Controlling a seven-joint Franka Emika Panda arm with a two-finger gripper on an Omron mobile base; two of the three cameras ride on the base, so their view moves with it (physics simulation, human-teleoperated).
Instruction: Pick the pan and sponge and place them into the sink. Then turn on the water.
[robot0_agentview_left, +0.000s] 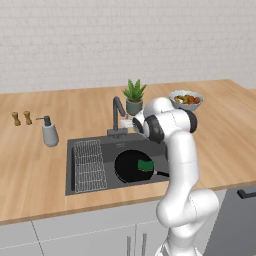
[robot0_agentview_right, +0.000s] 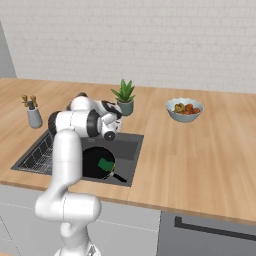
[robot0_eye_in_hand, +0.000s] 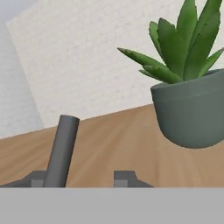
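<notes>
The black pan (robot0_agentview_left: 129, 169) (robot0_agentview_right: 93, 165) lies in the dark grey sink (robot0_agentview_left: 92, 145) (robot0_agentview_right: 129, 146), its handle pointing toward the front right. The green sponge (robot0_agentview_left: 145, 165) (robot0_agentview_right: 105, 164) rests inside the pan. My gripper (robot0_agentview_left: 128, 123) (robot0_agentview_right: 115, 126) (robot0_eye_in_hand: 83, 179) is low behind the basin, at the base of the dark faucet (robot0_agentview_left: 118, 107). In the hand view its two tips stand apart, and a grey bar of the faucet (robot0_eye_in_hand: 62, 146) rises just beside the left tip. No water is running.
A wire rack (robot0_agentview_left: 90, 165) (robot0_agentview_right: 37, 155) fills the sink's left part. A potted plant (robot0_agentview_left: 134, 97) (robot0_agentview_right: 124, 97) (robot0_eye_in_hand: 192, 109) stands close behind the hand. A soap dispenser (robot0_agentview_left: 49, 132) (robot0_agentview_right: 34, 116), shakers (robot0_agentview_left: 22, 118) and a fruit bowl (robot0_agentview_left: 186, 100) (robot0_agentview_right: 184, 109) sit on the counter.
</notes>
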